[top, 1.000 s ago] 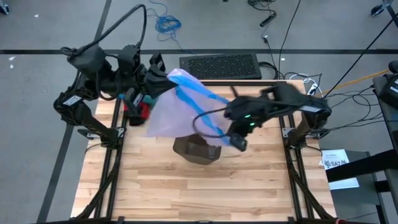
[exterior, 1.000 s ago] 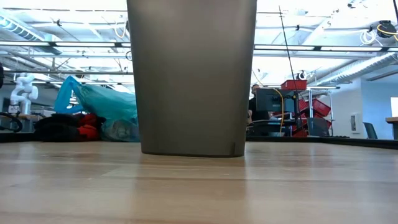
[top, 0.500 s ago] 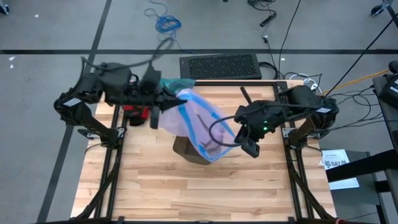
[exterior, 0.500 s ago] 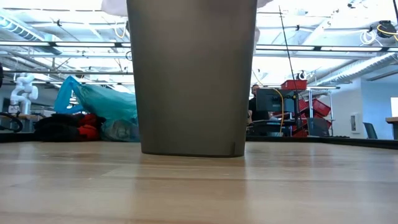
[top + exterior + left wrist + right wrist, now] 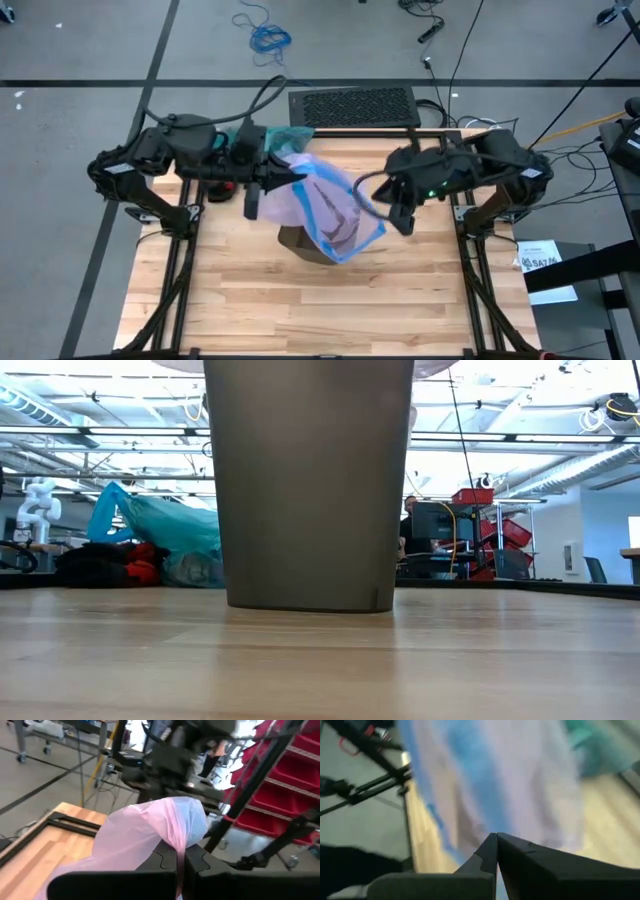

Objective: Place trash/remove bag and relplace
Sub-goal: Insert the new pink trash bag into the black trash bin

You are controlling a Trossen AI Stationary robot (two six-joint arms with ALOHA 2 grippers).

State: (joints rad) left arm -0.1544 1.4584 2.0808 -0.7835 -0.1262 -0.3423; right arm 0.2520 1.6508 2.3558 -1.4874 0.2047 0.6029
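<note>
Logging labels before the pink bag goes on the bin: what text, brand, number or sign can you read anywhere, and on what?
White paper sheet on the floor beside the table's right frame, high view: black print, too small to read.
Tall grey-brown plastic bin: no label showing.
Pale pink translucent plastic bag with blue edge: no print visible.
Nothing else legible.

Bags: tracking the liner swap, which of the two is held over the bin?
The pale pink bag with the blue edge, stretched between both end effectors; the teal-green bag lies crumpled at the table's far edge.

Pale pink bag (image 5: 320,195) with a blue edge, teal-green bag (image 5: 283,138) behind it, grey-brown bin (image 5: 308,485), light striped wooden desk (image 5: 300,300).
</note>
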